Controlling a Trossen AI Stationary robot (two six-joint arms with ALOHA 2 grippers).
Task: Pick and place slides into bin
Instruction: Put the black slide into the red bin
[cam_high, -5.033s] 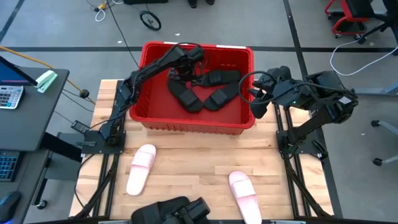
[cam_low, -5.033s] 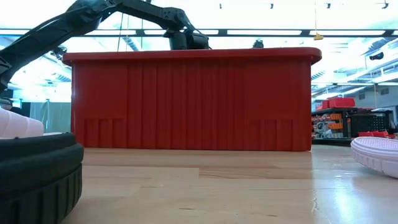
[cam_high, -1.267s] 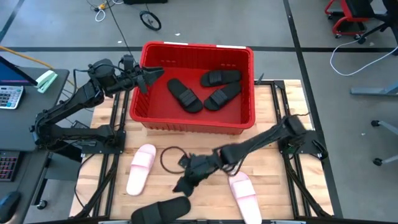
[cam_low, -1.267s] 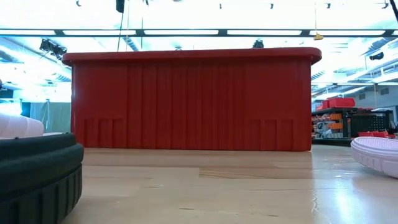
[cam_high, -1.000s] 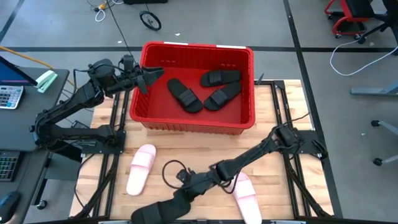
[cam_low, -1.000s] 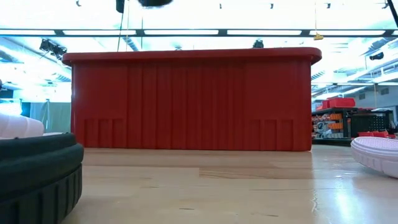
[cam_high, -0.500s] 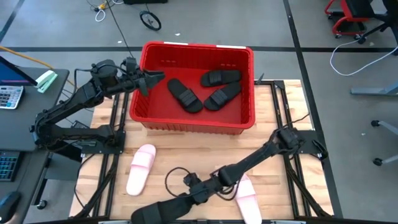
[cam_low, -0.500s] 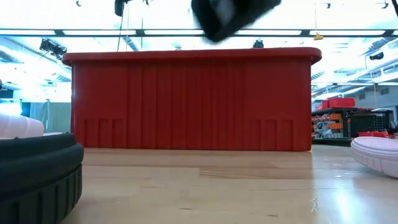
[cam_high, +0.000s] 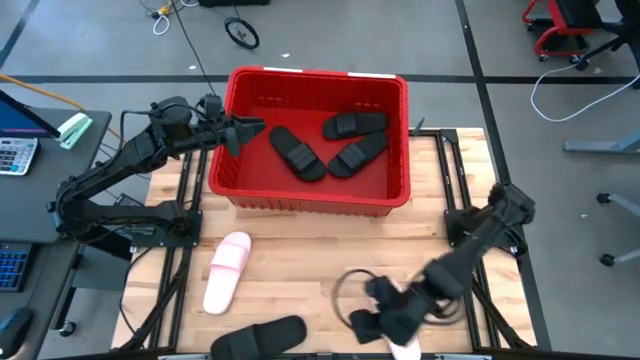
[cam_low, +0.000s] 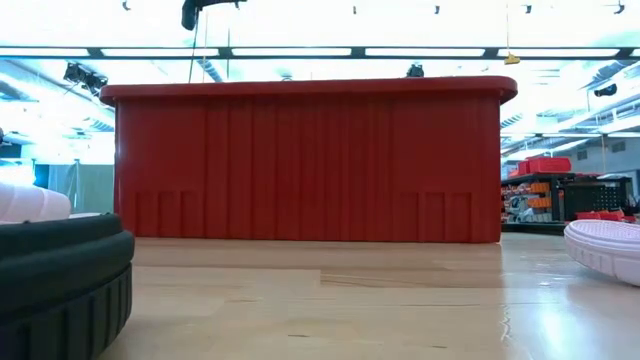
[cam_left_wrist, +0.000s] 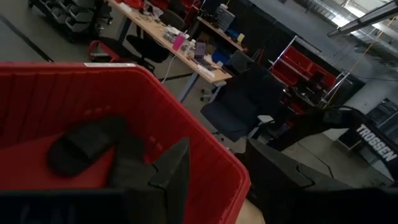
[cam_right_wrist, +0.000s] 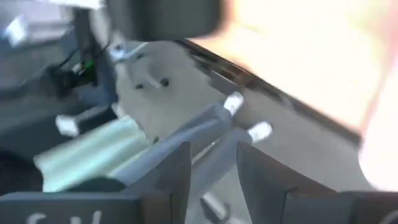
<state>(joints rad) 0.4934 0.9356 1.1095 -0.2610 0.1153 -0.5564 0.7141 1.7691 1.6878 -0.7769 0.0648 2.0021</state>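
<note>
The red bin stands at the table's far middle with three black slides lying on its floor. A fourth black slide lies at the near edge. One pale pink slide lies on its sole at the near left. The other pink slide is mostly hidden under my right gripper, which is part open and hangs over it at the near edge. My left gripper is open and empty over the bin's left rim.
Bare wooden table lies between the bin and the slides at the near edge. The low view shows the bin's near wall, the black slide close at the left and a pink slide at the right. A desk stands off the table's left.
My right gripper has swung from beside the bin's right rim toward the table's near edge and now hangs over the right pink slide. The black slide at the near edge lies where it was. My left arm has risen and moved out to the left.
</note>
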